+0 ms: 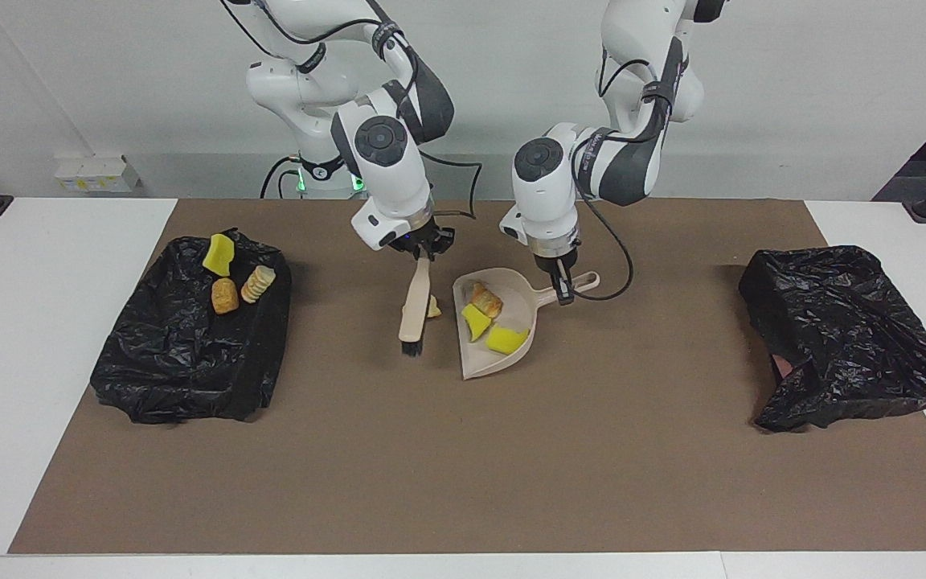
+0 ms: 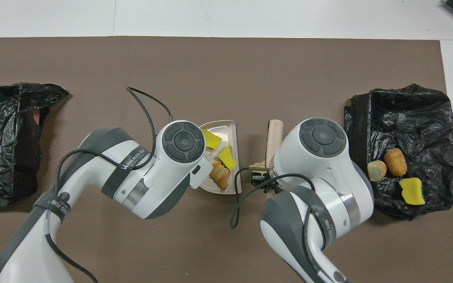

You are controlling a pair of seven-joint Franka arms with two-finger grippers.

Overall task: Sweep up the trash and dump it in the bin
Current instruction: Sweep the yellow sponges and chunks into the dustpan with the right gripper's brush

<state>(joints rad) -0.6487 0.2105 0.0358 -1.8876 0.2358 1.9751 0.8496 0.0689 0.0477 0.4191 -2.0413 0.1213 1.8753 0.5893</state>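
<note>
Brown matting (image 1: 463, 466) covers the white worktop (image 1: 45, 322) on which both arms stand at work. Right tool (image 1: 423, 251): pressed together on the handle of a beige hand brush (image 1: 413, 310), which hangs bristles-down just above the mat. Left tool (image 1: 563, 288): pinching the handle of a beige dustpan (image 1: 479, 362), the pan's open lip turned toward the brush. Inside the dustpan: two yellow scraps (image 1: 493, 331) and one orange-brown lump (image 1: 485, 300) of the trash. Just beside the brush, between it and the pan: one pale lump (image 1: 433, 306) on the mat, partly hidden by the brush handle. Toward the right arm's end of the worktop: a bin lined with a black bag (image 1: 190, 354), holding one yellow scrap (image 1: 218, 254) and two tan lumps (image 1: 240, 290). Toward the left arm's end: a second black bag (image 1: 845, 338), crumpled, its contents not visible. In the overhead view the left arm's wrist (image 2: 183, 140) covers part of the pan
</note>
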